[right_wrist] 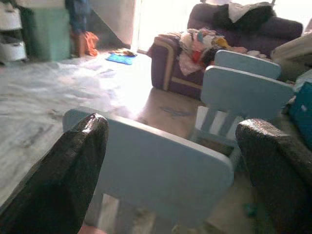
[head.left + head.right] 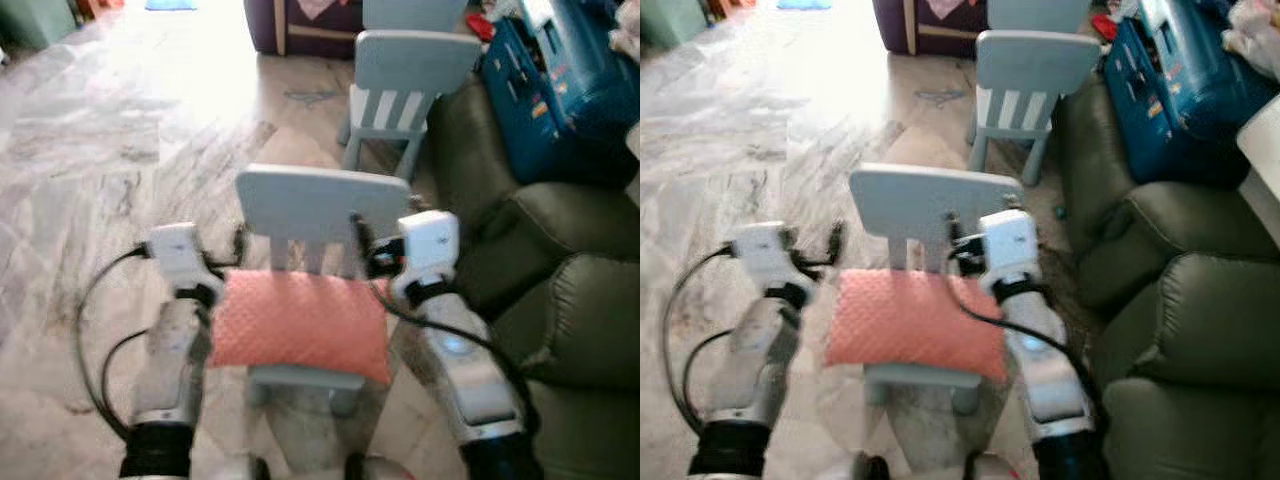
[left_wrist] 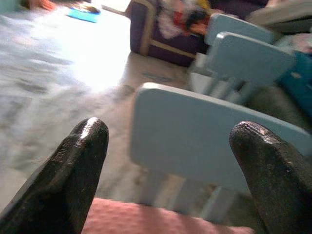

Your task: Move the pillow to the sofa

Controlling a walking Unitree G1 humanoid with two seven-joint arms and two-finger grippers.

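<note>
Pink pillow (image 2: 300, 322) lies on small blue chair (image 2: 310, 205), long axis crosswise between left gripper (image 3: 165, 175) and right gripper (image 1: 170, 180), fingers spread, flanking its ends, about equally near; dark sofa (image 2: 560, 300) to robot's right.

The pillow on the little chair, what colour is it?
Salmon pink pillow, with a fine dotted texture; clearest in the left eye view.

Small pale-blue chair (image 2: 312, 215) stands on grey marbled floor (image 2: 90, 190); salmon-pink pillow (image 2: 300, 322) lies flat across its seat, overhanging the left and right sides. Second pale-blue chair (image 2: 405, 75) on floor behind it. Dark olive sofa (image 2: 560, 300) sits on floor just right of both chairs.
</note>
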